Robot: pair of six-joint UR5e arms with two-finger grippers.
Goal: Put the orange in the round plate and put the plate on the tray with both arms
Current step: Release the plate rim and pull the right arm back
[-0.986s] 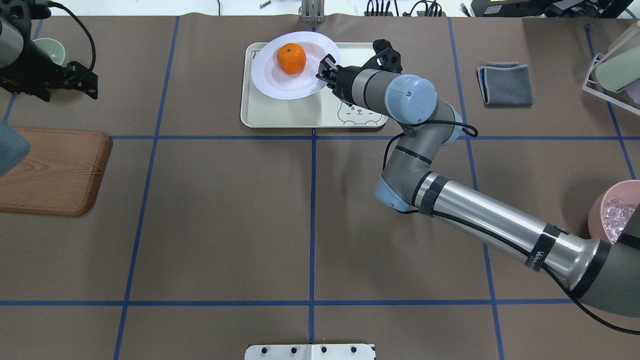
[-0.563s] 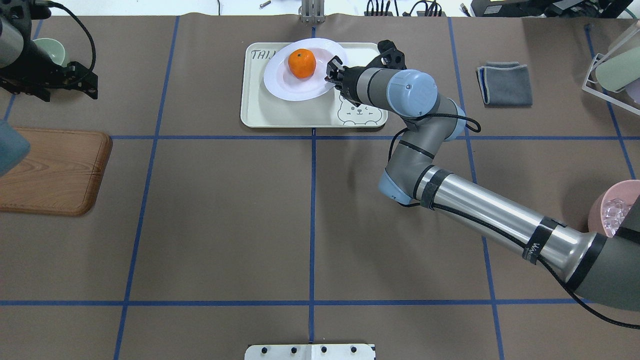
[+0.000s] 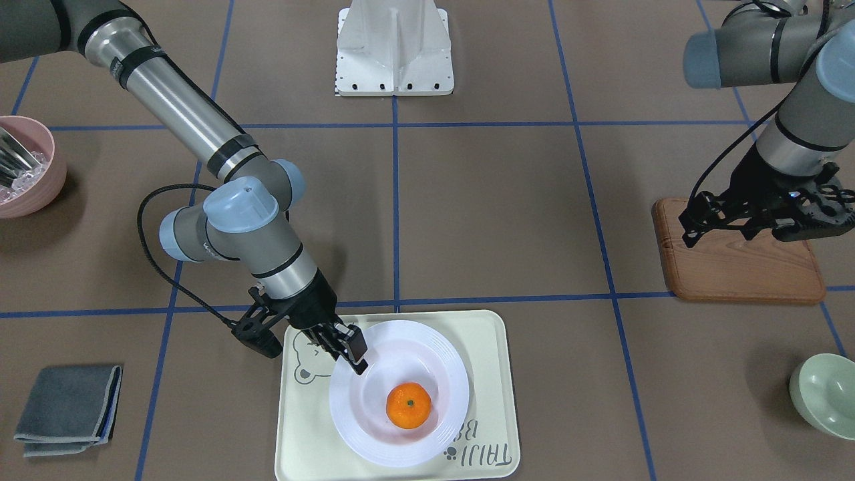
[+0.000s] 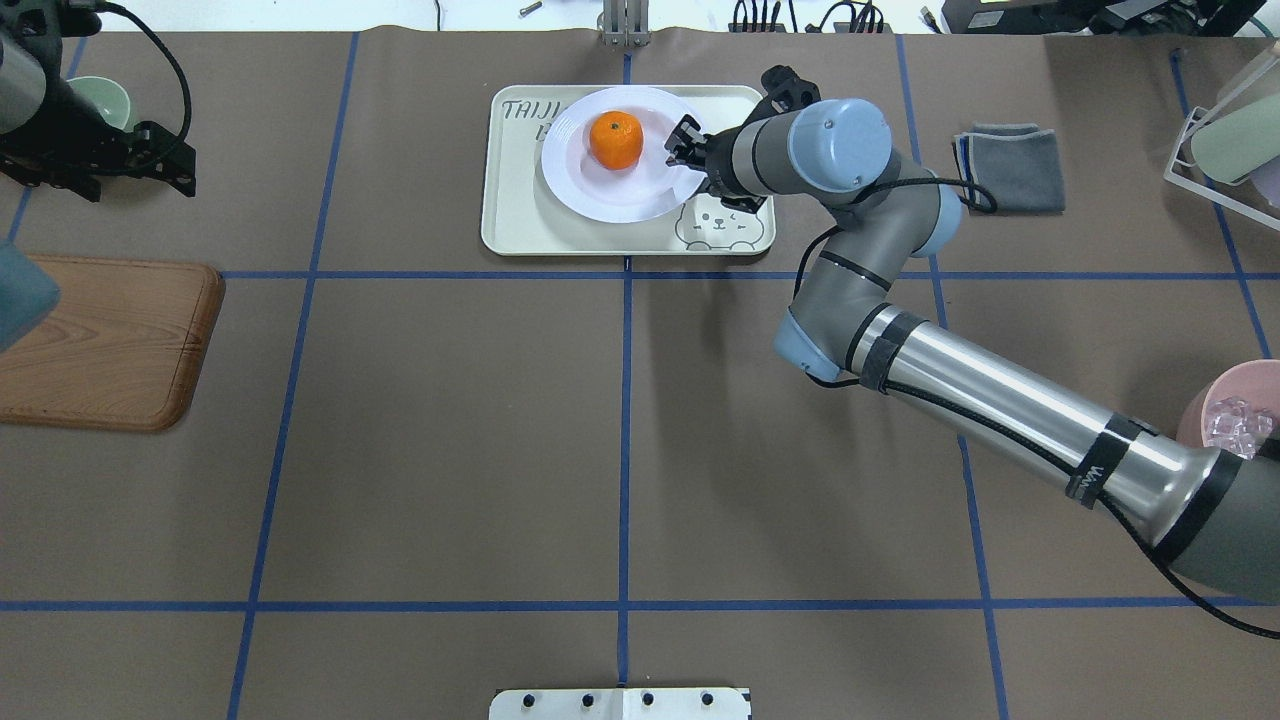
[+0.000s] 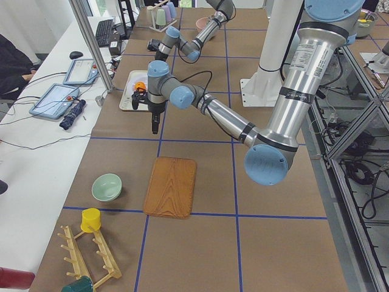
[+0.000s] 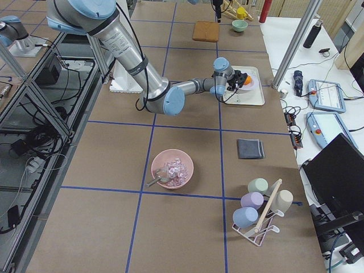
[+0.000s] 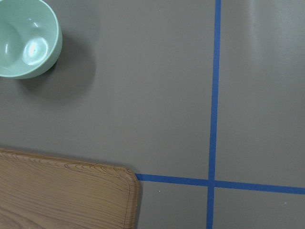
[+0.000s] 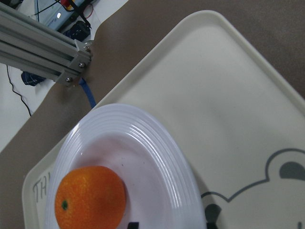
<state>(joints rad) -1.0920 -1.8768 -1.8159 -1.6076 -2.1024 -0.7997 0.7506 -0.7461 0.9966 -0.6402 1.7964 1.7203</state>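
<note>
The orange [image 4: 615, 140] lies in the white round plate [image 4: 600, 195], which sits over the far half of the cream tray [image 4: 520, 210]. My right gripper [image 4: 683, 140] is opening at the plate's right rim. The front-facing view shows its fingers [image 3: 352, 347] letting go of the rim of the plate [image 3: 374, 434] beside the orange [image 3: 409, 405]. In the right wrist view the orange [image 8: 89, 198], plate [image 8: 152, 157] and tray [image 8: 228, 109] fill the frame. My left gripper [image 4: 95, 165] hangs open and holds nothing at the far left, beyond the wooden board.
A brown wooden board [image 4: 100, 340] lies at the left edge, with a pale green bowl [image 3: 821, 394] beyond it. A folded grey cloth [image 4: 1010, 168] lies right of the tray. A pink bowl [image 4: 1230, 415] and a cup rack [image 4: 1220, 140] stand at the right edge.
My right gripper has carried the plate with the orange rightward and lower over the tray, uncovering the tray's lettering. The left arm has not moved.
</note>
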